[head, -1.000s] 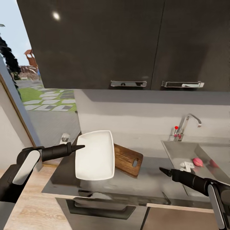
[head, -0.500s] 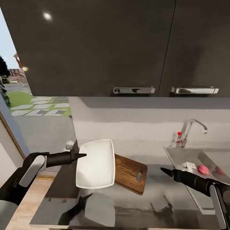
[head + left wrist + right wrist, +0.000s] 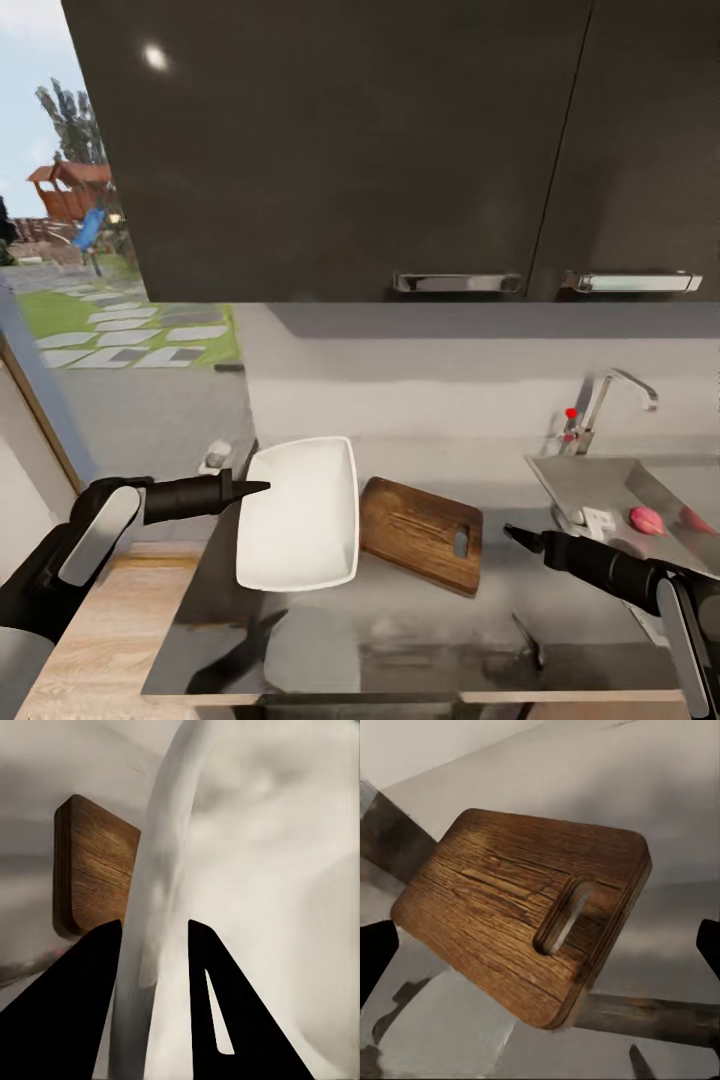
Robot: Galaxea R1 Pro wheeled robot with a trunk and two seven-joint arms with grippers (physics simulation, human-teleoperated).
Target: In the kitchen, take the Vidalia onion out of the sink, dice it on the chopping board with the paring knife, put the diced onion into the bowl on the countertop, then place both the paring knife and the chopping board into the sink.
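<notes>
Currently, left gripper [image 3: 262,487]: fingers closed on the bowl [image 3: 298,512] rim.
Right gripper [image 3: 510,533]: fingers spread, empty, near chopping board [image 3: 420,533].
Onion [image 3: 646,519]: in sink [image 3: 640,478].

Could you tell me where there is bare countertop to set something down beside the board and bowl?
Bare countertop runs along the front edge, before the bowl and chopping board, and between the board and the sink. It is crowded at the left: the left gripper is at the bowl's rim, bowl beside board. The right gripper hovers by the board's slot end.
</notes>
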